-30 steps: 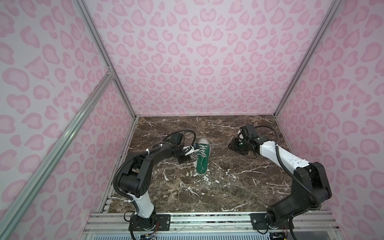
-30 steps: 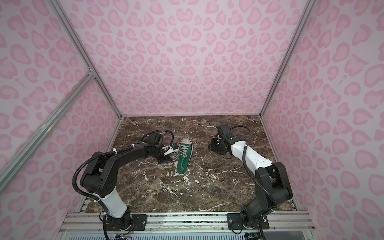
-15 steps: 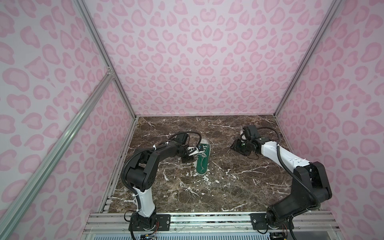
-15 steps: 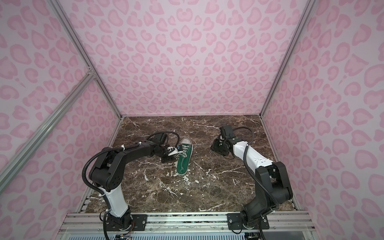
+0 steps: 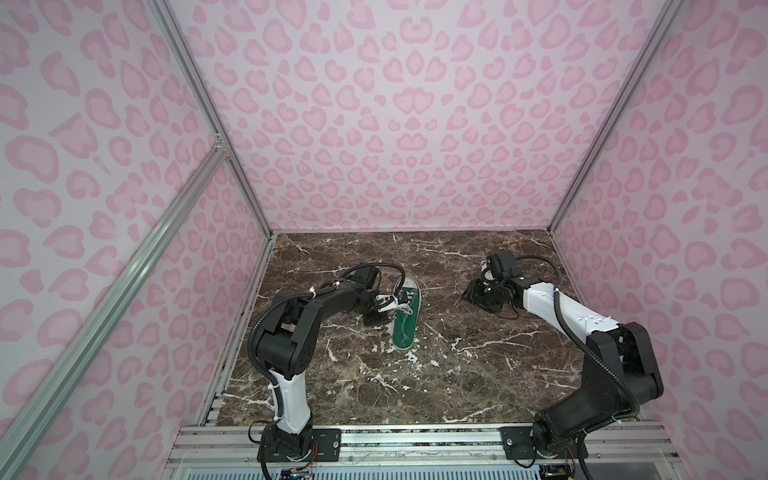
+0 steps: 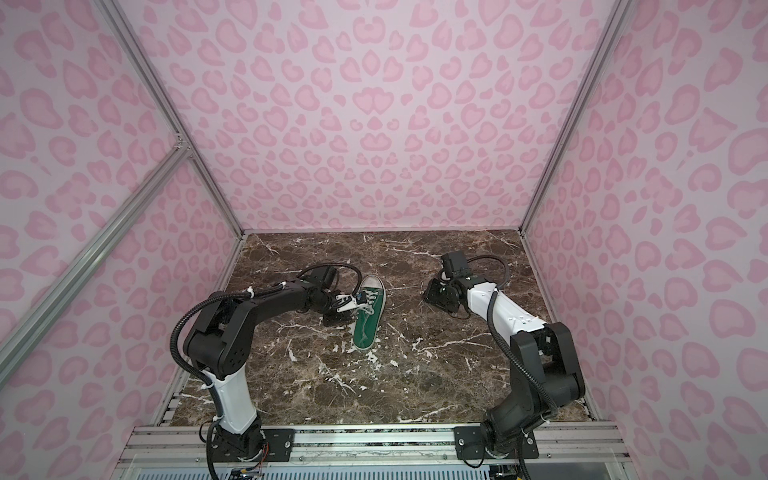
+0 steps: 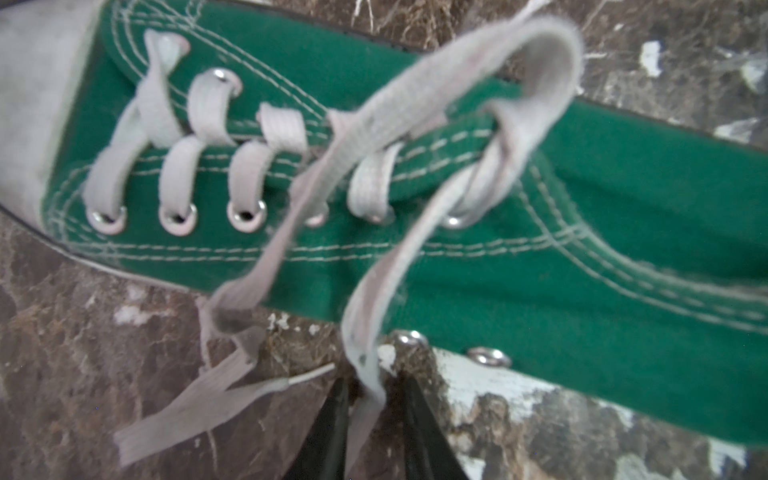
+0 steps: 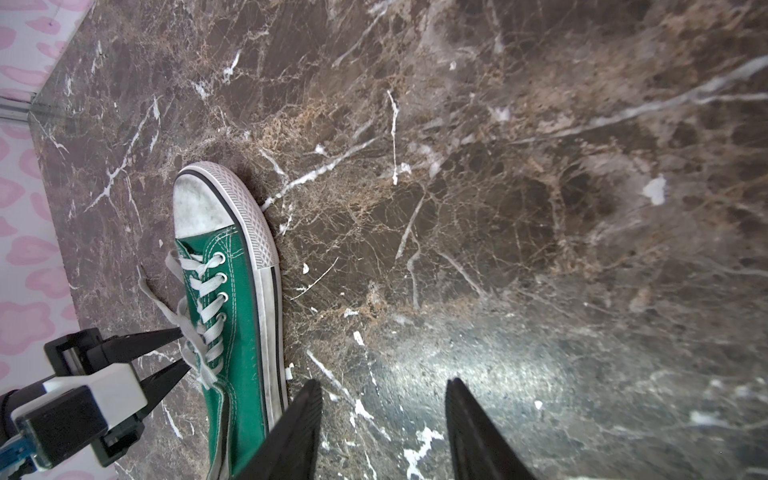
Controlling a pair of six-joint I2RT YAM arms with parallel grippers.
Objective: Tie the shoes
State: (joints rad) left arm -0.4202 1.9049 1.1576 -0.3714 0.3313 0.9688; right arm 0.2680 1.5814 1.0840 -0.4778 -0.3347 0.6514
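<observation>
The shoes are one green sneaker (image 5: 405,328) (image 6: 367,324) with a white toe cap, lying mid-table with its toe toward the back wall. Its white laces (image 7: 386,282) are untied; one strand arches over the tongue and a loose end (image 7: 199,407) trails on the marble. My left gripper (image 5: 402,302) (image 6: 360,300) (image 7: 372,379) (image 8: 183,347) reaches in from the left at the eyelets. It is open but narrow, with a lace strand running between its fingers. My right gripper (image 5: 471,293) (image 6: 430,291) (image 8: 383,384) hovers low to the right of the sneaker (image 8: 232,299), open and holding nothing.
The brown marble tabletop (image 5: 457,374) is boxed in by pink patterned walls (image 5: 395,124) on three sides. An aluminium rail (image 5: 415,440) carrying both arm bases runs along the front edge. A black cable (image 5: 374,266) loops above the left wrist.
My left gripper has shifted only slightly at the sneaker's laces, and its jaws have narrowed around a strand. The right arm has barely moved.
</observation>
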